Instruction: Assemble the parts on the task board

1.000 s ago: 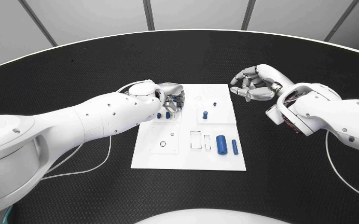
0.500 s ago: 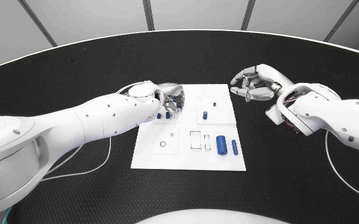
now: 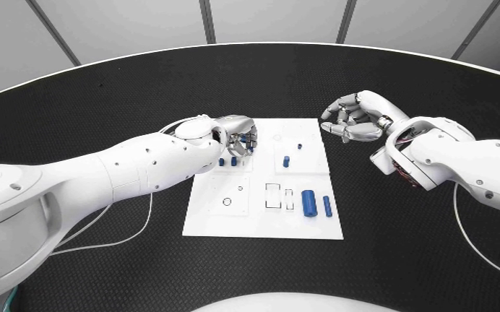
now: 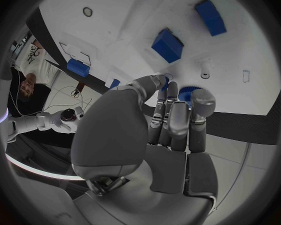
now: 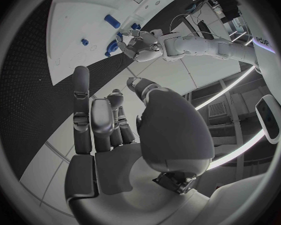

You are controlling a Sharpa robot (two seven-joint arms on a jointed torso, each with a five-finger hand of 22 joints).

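My left robot hand (image 3: 238, 133) pinches a small blue round part (image 4: 188, 93) over the white rectangular task board (image 3: 261, 214)'s far corner; loose blue cylinders (image 3: 308, 201) wait; my right robot hand (image 3: 352, 117) hovers empty, fingers curled.

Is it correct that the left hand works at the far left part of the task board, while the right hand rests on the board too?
Not quite. In the head view the right hand is off the task board, over the black table. The left hand is at the board's far left part.
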